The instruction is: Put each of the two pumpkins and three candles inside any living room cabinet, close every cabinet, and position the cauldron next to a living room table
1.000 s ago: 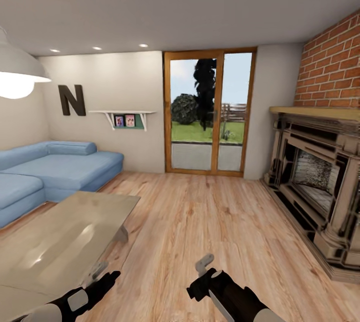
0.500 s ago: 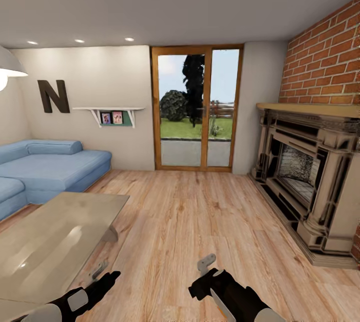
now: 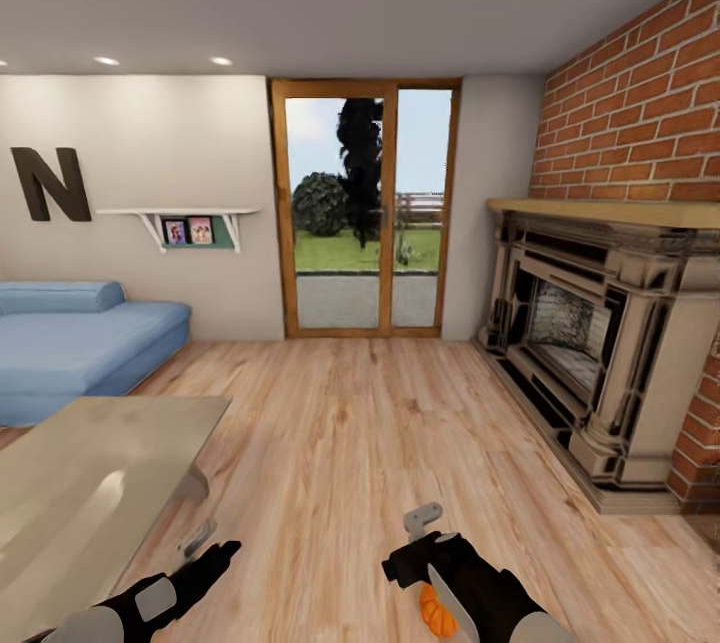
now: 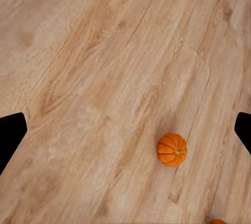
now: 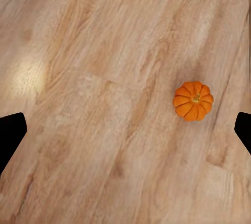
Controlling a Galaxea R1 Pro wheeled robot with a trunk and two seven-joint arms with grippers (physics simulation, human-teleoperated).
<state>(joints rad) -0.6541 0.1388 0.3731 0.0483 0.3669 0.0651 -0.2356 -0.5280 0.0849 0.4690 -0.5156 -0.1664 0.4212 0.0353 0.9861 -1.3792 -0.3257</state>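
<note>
Turning right, judging by the head view vs. a sec ago: door, sofa and table [image 3: 90, 483] have all slid left, fireplace [image 3: 590, 343] fills more of the right side, so it's the camera that moved, not the room. What's new: an orange bit of pumpkin [image 3: 433, 611] now peeks out beside my right arm, on the floor [image 3: 380, 423] just in front of me, so I've got a target to pick up; no cabinet seen yet. Left tool [image 3: 200, 539] and right tool [image 3: 420, 521] both hang low over the boards, fingers spread wide, holding nothing; wrist views show only dark fingertips at the frame edges w/ a pumpkin on the floor between. Right wrist view looks down on a pumpkin [image 5: 193, 100] sitting upright, stem up toward the cam, axis vertical. Left wrist view has a pumpkin [image 4: 172, 150] sitting upright, stem up, seen at a slant, plus an orange sliver [image 4: 218, 221] at the edge, prob. the 2nd one.
</note>
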